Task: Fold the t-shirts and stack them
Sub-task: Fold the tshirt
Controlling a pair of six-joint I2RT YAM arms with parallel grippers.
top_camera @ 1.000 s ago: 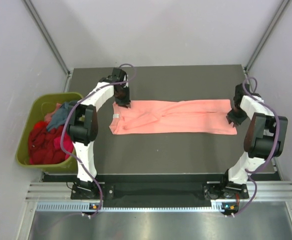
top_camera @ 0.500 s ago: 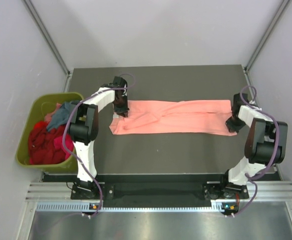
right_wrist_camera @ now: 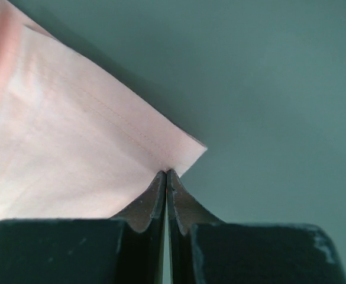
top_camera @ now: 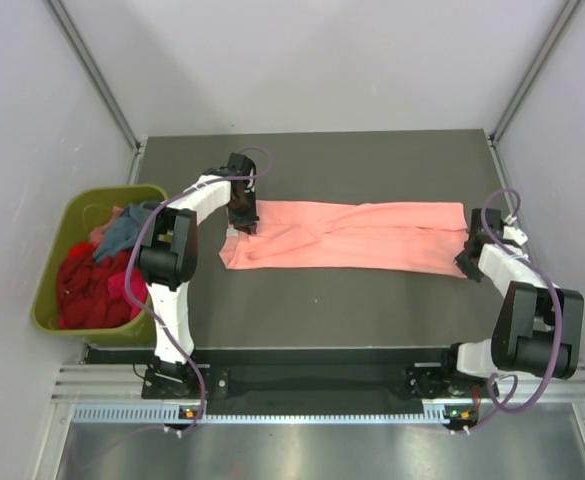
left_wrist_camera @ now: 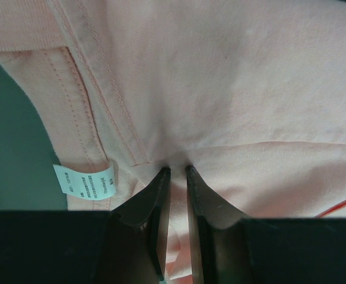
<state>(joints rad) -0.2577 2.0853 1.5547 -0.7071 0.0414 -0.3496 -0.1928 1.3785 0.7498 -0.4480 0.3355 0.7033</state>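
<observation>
Two tools touch one salmon-pink t-shirt (top_camera: 362,235), judged light, limp and best taken at hem corners or seams, lying as a long folded strip across the bench (top_camera: 352,300): the nearer right tool (right_wrist_camera: 167,173) is closed tight on the hem corner, the farther left tool (left_wrist_camera: 177,171) rests slightly open on the cloth beside the collar. One olive bin (top_camera: 50,270) at left holds red, magenta and teal shirts (top_camera: 87,290), too tangled to count.

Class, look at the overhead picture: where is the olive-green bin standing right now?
In the top view, the olive-green bin stands off the table's left edge, next to the left arm, with red shirts and a teal-blue shirt inside.
</observation>
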